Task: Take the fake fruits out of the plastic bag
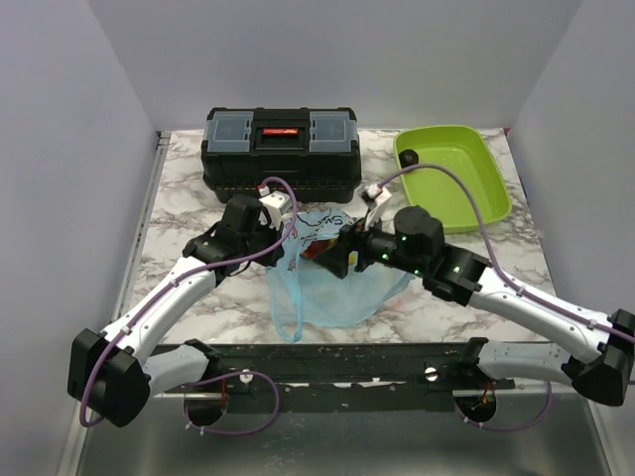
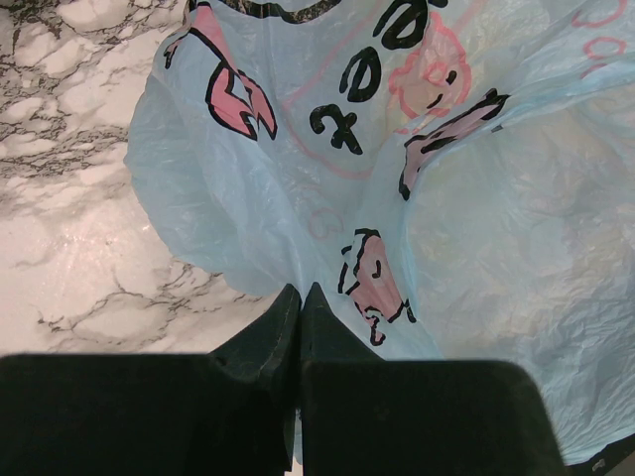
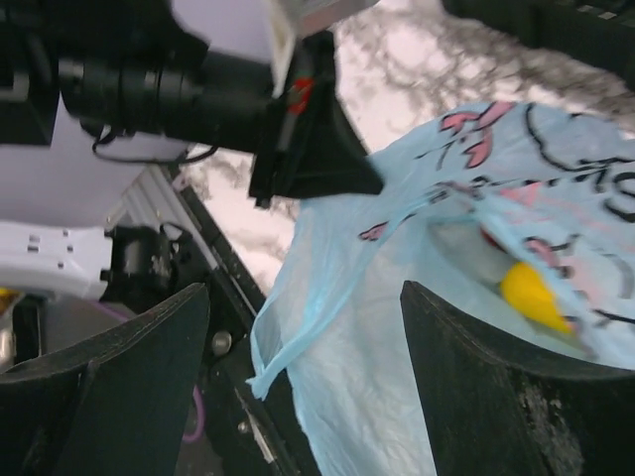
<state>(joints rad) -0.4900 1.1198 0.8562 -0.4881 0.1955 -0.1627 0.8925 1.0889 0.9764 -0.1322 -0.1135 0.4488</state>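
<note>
- L gripper (image 2: 301, 297): at left rim of plastic bag (image 1: 337, 288). Jaws fully together, and bag film looks pinched at the tips. In R wrist view the rim runs up taut to that tip.
- Toolbox (image 1: 281, 149): black, red latch, lid down. Sits behind the bag, slightly to its left, not touching.
- Bag: light blue w/ pink and black print, lying crumpled on marble table (image 1: 189, 188), mid-table between both arms. Mouth faces the near side; one loop handle trails off the near-left corner toward the arm bases.
- Red fruit (image 1: 314, 247): shows at the bag mouth, inside, just right of L gripper.
- Yellow fruit (image 3: 534, 293): inside the bag, seen through the opening in R wrist view, a bit of red just beside it.
- R gripper (image 3: 304, 288): at bag mouth, right side. Fingers spread wide, nothing held; bag film sits in the gap.
- Green tray (image 1: 496, 203): right of and behind the bag, apart from it.
- Dark round fruit (image 1: 408, 156): in the tray, far-left corner, outside the bag.
</note>
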